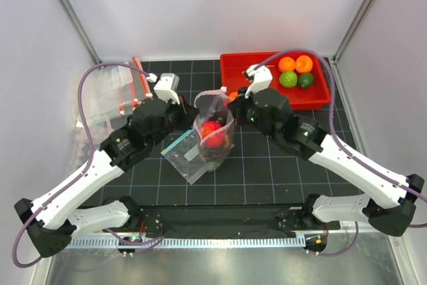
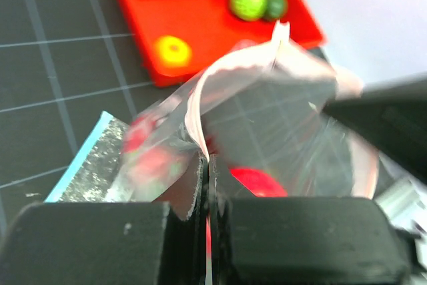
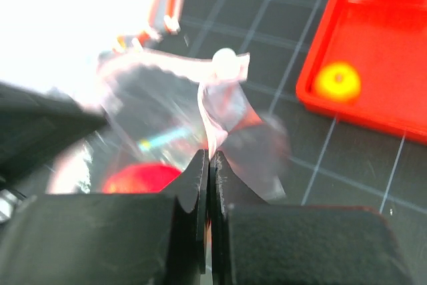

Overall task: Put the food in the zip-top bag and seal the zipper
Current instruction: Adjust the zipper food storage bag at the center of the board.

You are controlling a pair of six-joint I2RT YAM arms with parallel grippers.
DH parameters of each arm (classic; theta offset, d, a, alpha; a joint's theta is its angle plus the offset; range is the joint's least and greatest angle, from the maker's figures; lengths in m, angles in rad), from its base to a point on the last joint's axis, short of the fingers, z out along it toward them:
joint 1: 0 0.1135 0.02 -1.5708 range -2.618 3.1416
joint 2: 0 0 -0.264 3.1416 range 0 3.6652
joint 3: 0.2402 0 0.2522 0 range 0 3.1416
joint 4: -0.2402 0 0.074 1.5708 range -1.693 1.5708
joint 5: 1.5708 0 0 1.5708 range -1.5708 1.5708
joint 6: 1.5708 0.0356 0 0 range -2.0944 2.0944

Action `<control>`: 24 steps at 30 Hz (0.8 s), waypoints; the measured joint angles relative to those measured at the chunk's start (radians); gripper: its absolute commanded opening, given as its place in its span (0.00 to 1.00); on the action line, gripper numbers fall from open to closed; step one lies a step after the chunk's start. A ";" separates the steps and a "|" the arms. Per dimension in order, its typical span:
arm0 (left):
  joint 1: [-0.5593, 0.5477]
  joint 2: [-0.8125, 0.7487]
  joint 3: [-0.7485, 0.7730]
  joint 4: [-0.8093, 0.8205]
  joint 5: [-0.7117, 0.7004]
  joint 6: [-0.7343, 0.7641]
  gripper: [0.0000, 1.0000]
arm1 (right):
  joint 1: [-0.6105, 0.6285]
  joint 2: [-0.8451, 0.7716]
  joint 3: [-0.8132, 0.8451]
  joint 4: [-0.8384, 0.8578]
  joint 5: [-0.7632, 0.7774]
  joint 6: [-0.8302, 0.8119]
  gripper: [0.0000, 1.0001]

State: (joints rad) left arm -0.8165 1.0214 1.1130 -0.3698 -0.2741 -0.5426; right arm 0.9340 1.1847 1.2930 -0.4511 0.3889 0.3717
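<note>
Clear zip-top bag (image 1: pixel 212 106) stands upright at centre of dark gridded worktop (image 1: pixel 280 171), mouth open. The left fingers (image 2: pixel 190 195) are pressed together on its pinkish zipper strip (image 2: pixel 195 108); the right fingers (image 3: pixel 193 188) pinch the opposite rim. Red round toy fruit (image 1: pixel 212 135) sits inside.

You're looking at a zip-top bag (image 1: pixel 219 113) of thin clear plastic film, glossy and crinkled, throwing bright glints. Its zipper (image 2: pixel 230 65) is a paler, duller pink plastic strip. The red round fruit (image 1: pixel 212 135) inside looks smooth and slightly shiny. The fingers of your left claw (image 2: pixel 205 165) and right claw (image 3: pixel 208 165) are matt black plastic, faintly grainy. The tray (image 1: pixel 233 65) is smooth, glossy red plastic. The bench (image 1: pixel 267 171) has a dark matt surface with fine pale grid lines, and the sheet (image 1: pixel 220 268) at its near edge is brushed metal. The arm shells (image 1: pixel 73 195) are glossy white plastic.
</note>
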 measured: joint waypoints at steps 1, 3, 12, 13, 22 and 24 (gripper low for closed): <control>0.000 -0.003 0.006 -0.005 0.031 -0.004 0.01 | 0.000 -0.005 0.018 -0.001 0.004 -0.001 0.01; 0.000 -0.003 0.015 -0.009 0.082 -0.009 0.01 | 0.000 -0.027 0.041 -0.002 0.015 -0.002 0.01; -0.005 0.056 0.017 -0.016 0.158 -0.009 0.05 | -0.002 -0.077 -0.011 0.037 0.039 -0.001 0.01; 0.000 0.075 0.017 -0.015 0.155 -0.006 0.00 | -0.002 -0.068 -0.036 0.047 0.039 -0.001 0.01; 0.109 0.147 -0.017 0.001 0.230 -0.027 0.00 | -0.002 0.002 -0.172 0.108 0.113 -0.002 0.01; 0.088 0.100 -0.019 0.011 0.262 -0.029 0.00 | -0.010 -0.034 -0.176 0.108 0.161 -0.003 0.01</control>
State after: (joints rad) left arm -0.7284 1.1217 1.0935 -0.3588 -0.0116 -0.5713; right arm 0.9245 1.1507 1.1172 -0.3431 0.5499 0.3691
